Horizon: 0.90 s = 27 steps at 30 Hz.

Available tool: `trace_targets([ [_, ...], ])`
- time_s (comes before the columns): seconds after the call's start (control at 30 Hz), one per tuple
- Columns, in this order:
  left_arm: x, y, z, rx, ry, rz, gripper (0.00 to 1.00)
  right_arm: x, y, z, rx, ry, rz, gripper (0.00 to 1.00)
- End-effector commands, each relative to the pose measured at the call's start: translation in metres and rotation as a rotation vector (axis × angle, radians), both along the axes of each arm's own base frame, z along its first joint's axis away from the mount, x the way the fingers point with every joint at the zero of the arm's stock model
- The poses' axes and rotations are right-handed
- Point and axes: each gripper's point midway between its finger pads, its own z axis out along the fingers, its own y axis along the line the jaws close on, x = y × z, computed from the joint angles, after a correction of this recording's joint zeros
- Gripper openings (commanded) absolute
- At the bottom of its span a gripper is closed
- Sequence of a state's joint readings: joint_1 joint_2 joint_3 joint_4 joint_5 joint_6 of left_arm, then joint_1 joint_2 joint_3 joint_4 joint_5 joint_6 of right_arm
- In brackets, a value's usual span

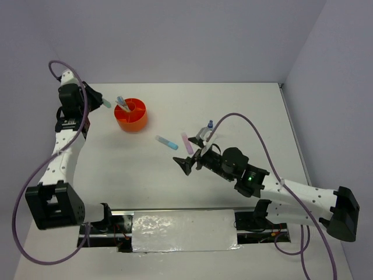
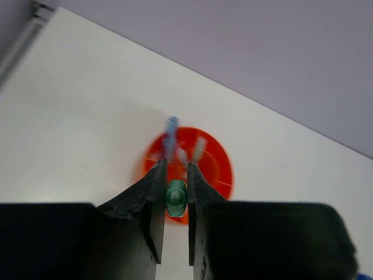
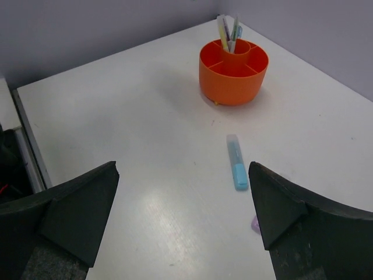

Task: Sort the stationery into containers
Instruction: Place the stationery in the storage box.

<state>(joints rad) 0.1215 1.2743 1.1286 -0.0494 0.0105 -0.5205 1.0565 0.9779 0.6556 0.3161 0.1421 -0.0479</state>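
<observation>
Jaws of the left gripper [image 2: 175, 175] are clamped on the green marker [image 2: 175, 196], on the left-edge side of the orange organizer [image 1: 132, 123], which stands toward the far left corner of the bench [image 1: 245, 105]. Pens [image 3: 228, 29] occupy its central ring. Advance until the marker is over a free outer compartment, tip it upright, lower it below the rim, then release. Right gripper [image 3: 180, 175] jaws are spread wide and empty, facing the blue marker [image 3: 237, 169] near the bench centre.
</observation>
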Motion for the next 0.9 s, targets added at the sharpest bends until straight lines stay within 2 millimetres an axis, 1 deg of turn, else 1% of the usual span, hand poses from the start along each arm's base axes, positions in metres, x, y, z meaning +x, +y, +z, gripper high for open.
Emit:
trace_targets([
  [0.0, 0.029, 0.055, 0.023, 0.104, -0.107, 0.107, 0.00, -0.019, -0.013, -0.006, 0.027, 0.018, 0.053, 1.00],
  [0.03, 0.044, 0.058, 0.027, 0.132, -0.140, 0.089, 0.00, -0.025, -0.013, -0.006, 0.033, 0.018, 0.081, 1.00],
  [0.07, 0.050, 0.059, 0.030, 0.157, -0.158, 0.066, 0.00, -0.030, -0.015, -0.011, 0.034, 0.027, 0.095, 1.00],
  [0.1, 0.063, 0.052, 0.031, 0.198, -0.198, -0.010, 0.00, -0.034, -0.018, -0.007, 0.051, 0.018, 0.108, 1.00],
  [0.13, 0.069, 0.046, 0.032, 0.217, -0.217, -0.064, 0.00, -0.038, -0.020, -0.005, 0.060, 0.015, 0.123, 1.00],
  [0.17, 0.078, 0.038, 0.027, 0.243, -0.225, -0.133, 0.00, -0.040, -0.020, -0.004, 0.065, 0.012, 0.134, 1.00],
  [0.23, 0.086, 0.034, 0.024, 0.243, -0.245, -0.197, 0.00, -0.048, -0.018, -0.003, 0.067, 0.010, 0.177, 1.00],
  [0.27, 0.091, 0.027, 0.015, 0.225, -0.235, -0.254, 0.00, -0.049, -0.017, -0.001, 0.070, 0.007, 0.186, 1.00],
  [0.33, 0.097, 0.022, 0.017, 0.226, -0.257, -0.294, 0.00, -0.054, -0.015, 0.001, 0.085, 0.030, 0.207, 1.00],
  [0.4, 0.102, 0.019, 0.006, 0.202, -0.254, -0.317, 0.00, -0.058, -0.014, 0.004, 0.094, 0.029, 0.230, 1.00],
  [0.43, 0.104, 0.017, 0.005, 0.190, -0.264, -0.324, 0.00, -0.060, -0.012, 0.005, 0.099, 0.030, 0.244, 1.00],
  [0.47, 0.108, 0.017, -0.004, 0.180, -0.250, -0.329, 0.00, -0.061, -0.011, 0.005, 0.099, 0.032, 0.255, 1.00],
  [0.53, 0.111, 0.015, -0.013, 0.162, -0.239, -0.345, 0.00, -0.063, -0.009, 0.007, 0.098, 0.036, 0.267, 1.00],
  [0.57, 0.113, 0.015, -0.023, 0.156, -0.221, -0.346, 0.00, -0.064, -0.008, 0.008, 0.101, 0.035, 0.274, 1.00],
  [0.63, 0.114, 0.014, -0.030, 0.150, -0.213, -0.357, 0.02, -0.064, -0.007, 0.012, 0.110, 0.029, 0.277, 1.00],
  [0.7, 0.117, 0.014, -0.045, 0.144, -0.188, -0.365, 0.03, -0.063, -0.007, 0.014, 0.110, 0.023, 0.276, 1.00],
  [0.73, 0.117, 0.015, -0.045, 0.152, -0.189, -0.367, 0.03, -0.063, -0.007, 0.014, 0.111, 0.024, 0.274, 1.00],
  [0.77, 0.119, 0.015, -0.051, 0.147, -0.171, -0.368, 0.04, -0.062, -0.006, 0.015, 0.108, 0.022, 0.274, 1.00],
  [0.83, 0.122, 0.017, -0.058, 0.151, -0.148, -0.374, 0.13, -0.062, -0.003, 0.016, 0.104, 0.025, 0.280, 1.00],
  [0.87, 0.123, 0.016, -0.061, 0.150, -0.141, -0.378, 0.14, -0.062, -0.003, 0.015, 0.101, 0.027, 0.281, 1.00],
])
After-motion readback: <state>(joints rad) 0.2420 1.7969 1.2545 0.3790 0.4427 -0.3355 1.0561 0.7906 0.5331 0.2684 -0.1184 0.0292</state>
